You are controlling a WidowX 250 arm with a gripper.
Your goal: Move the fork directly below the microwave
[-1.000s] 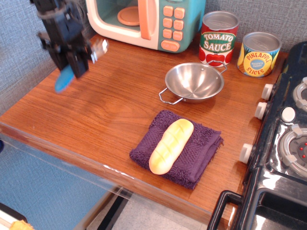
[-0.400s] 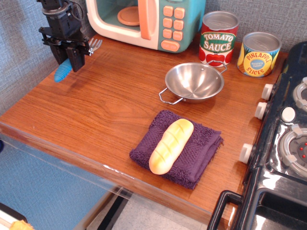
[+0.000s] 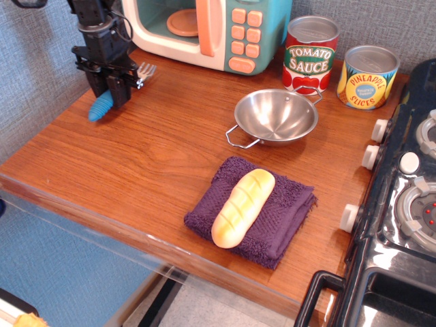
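Observation:
The fork has a ribbed blue handle [image 3: 100,107] and a silver head [image 3: 145,70]. It lies slanted at the table's far left, in front of the microwave's left corner. My black gripper [image 3: 112,90] is shut on the fork's middle, low at the table surface. The teal microwave [image 3: 211,27] with cream door frame and salmon handle stands at the back, just right of and behind the gripper. Whether the fork rests on the wood I cannot tell.
A steel bowl [image 3: 274,117] sits mid-table. A bread roll [image 3: 242,206] lies on a purple cloth [image 3: 286,218] at the front. Tomato sauce can [image 3: 310,54] and pineapple can [image 3: 368,76] stand at the back right. A black toy stove [image 3: 402,204] fills the right edge.
My gripper has moved right and down toward the table with the fork in it, closer to the microwave's front.

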